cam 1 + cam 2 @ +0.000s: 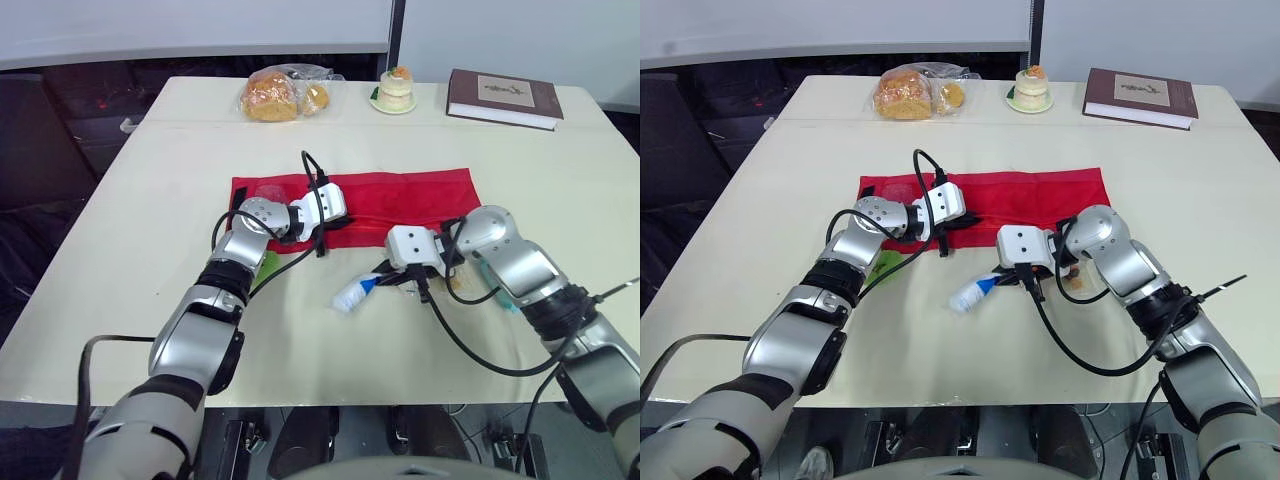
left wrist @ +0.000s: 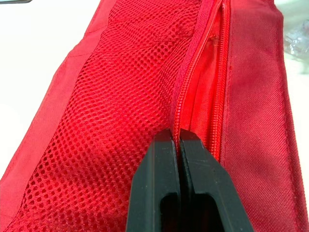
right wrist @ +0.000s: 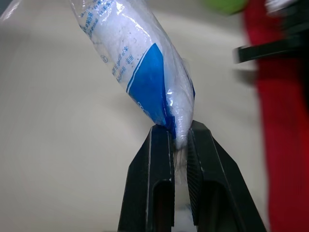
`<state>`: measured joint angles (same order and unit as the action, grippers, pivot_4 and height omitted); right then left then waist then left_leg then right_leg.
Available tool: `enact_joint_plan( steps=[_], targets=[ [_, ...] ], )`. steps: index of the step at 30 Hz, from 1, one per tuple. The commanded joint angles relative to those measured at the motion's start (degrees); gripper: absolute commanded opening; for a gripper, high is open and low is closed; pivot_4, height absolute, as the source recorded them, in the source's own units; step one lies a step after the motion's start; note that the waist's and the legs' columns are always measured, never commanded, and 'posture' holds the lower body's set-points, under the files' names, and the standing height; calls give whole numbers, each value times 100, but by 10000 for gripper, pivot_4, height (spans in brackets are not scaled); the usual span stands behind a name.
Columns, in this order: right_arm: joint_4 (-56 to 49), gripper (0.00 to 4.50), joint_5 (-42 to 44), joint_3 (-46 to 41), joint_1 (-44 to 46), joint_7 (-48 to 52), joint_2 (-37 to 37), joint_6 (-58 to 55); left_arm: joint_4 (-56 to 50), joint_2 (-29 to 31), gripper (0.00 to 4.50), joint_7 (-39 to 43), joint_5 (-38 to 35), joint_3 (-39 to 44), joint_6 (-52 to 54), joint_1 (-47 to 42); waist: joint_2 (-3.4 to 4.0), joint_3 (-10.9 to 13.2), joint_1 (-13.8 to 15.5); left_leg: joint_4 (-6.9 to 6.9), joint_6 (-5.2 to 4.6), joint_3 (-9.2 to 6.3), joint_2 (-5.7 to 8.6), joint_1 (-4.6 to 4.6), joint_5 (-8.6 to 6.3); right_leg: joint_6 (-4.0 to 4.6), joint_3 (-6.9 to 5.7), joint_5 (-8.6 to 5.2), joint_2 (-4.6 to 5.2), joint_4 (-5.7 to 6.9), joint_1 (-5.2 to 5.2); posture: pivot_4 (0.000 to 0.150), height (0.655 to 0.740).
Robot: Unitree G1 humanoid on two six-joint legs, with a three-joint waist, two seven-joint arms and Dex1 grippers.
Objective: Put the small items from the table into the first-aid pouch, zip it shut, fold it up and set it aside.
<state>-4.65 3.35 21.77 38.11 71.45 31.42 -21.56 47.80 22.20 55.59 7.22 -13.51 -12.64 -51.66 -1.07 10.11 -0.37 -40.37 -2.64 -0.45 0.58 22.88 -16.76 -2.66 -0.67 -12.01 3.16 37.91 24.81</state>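
Observation:
The red first-aid pouch [image 1: 400, 195] lies flat across the middle of the table [image 1: 150, 220], its mesh pocket [image 2: 111, 111] and open zipper [image 2: 193, 82] facing up. My left gripper [image 2: 176, 137] is shut on the zipper's edge near the middle of the pouch's length. A white and blue packet [image 1: 352, 294] lies just in front of the pouch. My right gripper [image 3: 176, 130] is shut on the packet's end [image 3: 145, 67], low over the table. A green item [image 1: 267, 266] lies under my left forearm.
At the table's far edge stand a bag of bread [image 1: 275, 95], a small cake on a plate [image 1: 395, 90] and a brown book [image 1: 503, 97]. Black cables loop from both wrists over the table.

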Motion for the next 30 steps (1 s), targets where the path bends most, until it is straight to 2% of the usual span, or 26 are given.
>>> enact_joint_plan(
  steps=[1,9,13,16,20,23,26,30],
  targets=[
    [-715,311,177,-637,-205,-630,83,-743,-163,-20,0,-3,-111,112,25,-92,0,0,4,0,1,0,0,1,1,0,0,0,0,0,0,1500,7289],
    [-1728,311,602,-2432,-1057,-1911,649,-2902,-168,-29,0,-54,-135,110,48,-96,0,0,88,0,-6,1,5,3,-3,0,1,0,6,-3,0,1500,7289],
    [-2013,311,778,-3855,-1497,-2644,692,-4230,-261,0,0,-43,-161,121,79,-37,0,-1,116,1,-11,0,4,2,-6,0,1,0,5,0,0,1500,7289],
    [-2468,311,707,-4977,-2107,-3128,519,-5485,-373,19,0,-28,-199,141,124,18,1,-1,120,3,-13,1,4,3,-8,0,1,0,6,-2,-1,1500,7289],
    [-3247,311,819,-5685,-2640,-3378,256,-6786,-471,2,0,-32,-210,136,172,58,9,-5,108,7,-15,2,5,8,-8,0,4,0,7,-2,3,1500,7289],
    [-3701,311,861,-6225,-3474,-3559,-116,-7091,-455,-63,0,-55,-206,127,197,37,10,-6,115,7,-17,5,4,-1,-10,-1,8,0,3,2,0,1500,7289],
    [-3932,311,920,-6360,-4127,-3701,-182,-7094,-409,-120,0,-46,-199,106,181,34,15,-7,118,7,-17,-6,1,-2,-9,0,0,-1,-3,2,-5,1500,7289],
    [-3970,311,1041,-6350,-4482,-3774,-135,-7094,-388,-162,0,-24,-193,81,164,43,15,-8,98,4,-17,12,5,-9,-10,-2,17,-1,-2,-3,-6,1500,7289]
  ],
)
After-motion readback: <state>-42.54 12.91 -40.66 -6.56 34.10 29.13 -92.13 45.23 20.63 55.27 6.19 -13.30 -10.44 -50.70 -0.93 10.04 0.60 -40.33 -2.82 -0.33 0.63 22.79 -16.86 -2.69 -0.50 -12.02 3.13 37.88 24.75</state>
